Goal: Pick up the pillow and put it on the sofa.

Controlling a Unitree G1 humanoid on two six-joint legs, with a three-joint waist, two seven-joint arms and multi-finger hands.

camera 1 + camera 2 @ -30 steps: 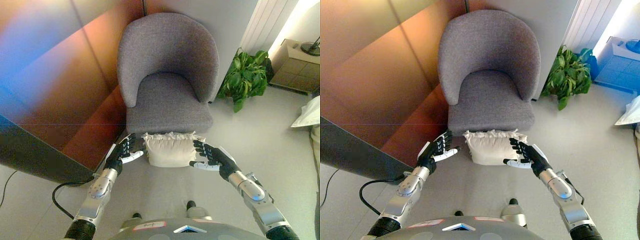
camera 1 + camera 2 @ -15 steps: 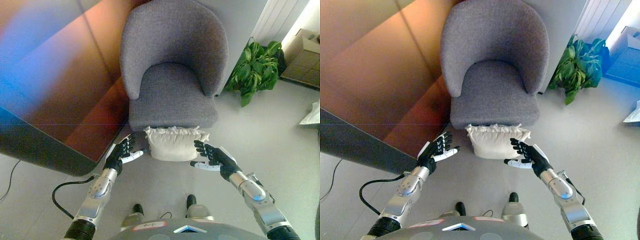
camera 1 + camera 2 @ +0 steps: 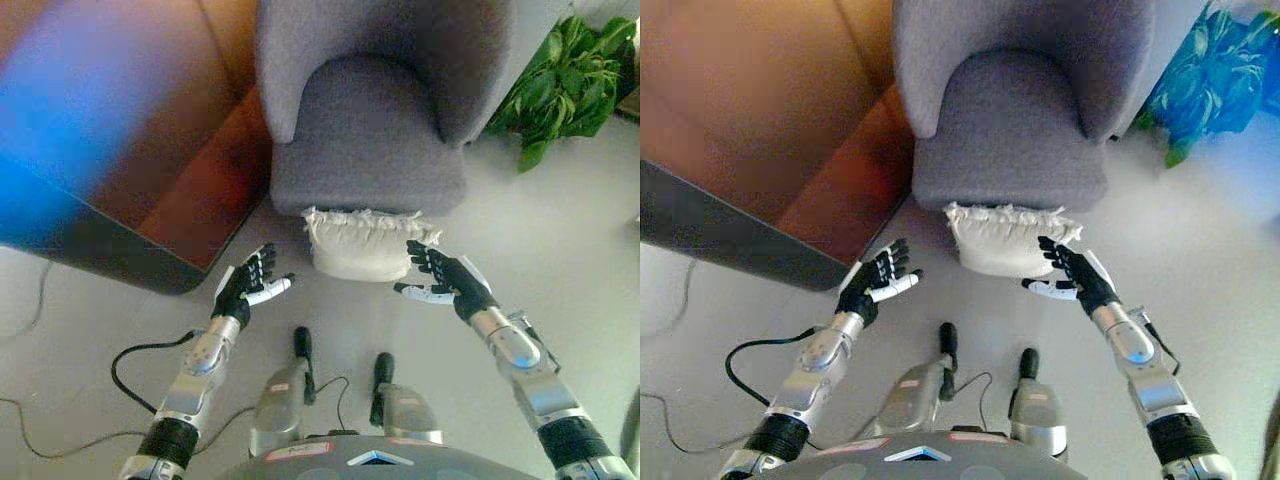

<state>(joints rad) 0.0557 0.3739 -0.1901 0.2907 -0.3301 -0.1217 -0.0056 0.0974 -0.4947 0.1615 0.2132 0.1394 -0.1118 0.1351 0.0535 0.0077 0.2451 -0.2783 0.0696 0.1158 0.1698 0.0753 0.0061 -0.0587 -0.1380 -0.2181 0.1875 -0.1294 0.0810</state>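
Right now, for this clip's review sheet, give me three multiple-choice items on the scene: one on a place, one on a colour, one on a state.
1. Where is the pillow?
A. on the armchair's seat
B. on the floor against the armchair's front
C. under the plant

2. What colour is the armchair?
A. grey
B. red
C. green

3. How are the left hand and the right hand?
A. both curled round the pillow
B. both open, fingers spread
C. both out of view

Key:
1 B, the pillow lies on the floor below the seat's front edge.
2 A, its fabric is grey throughout.
3 B, the left hand is apart from the pillow and the right is at its right end, neither gripping.
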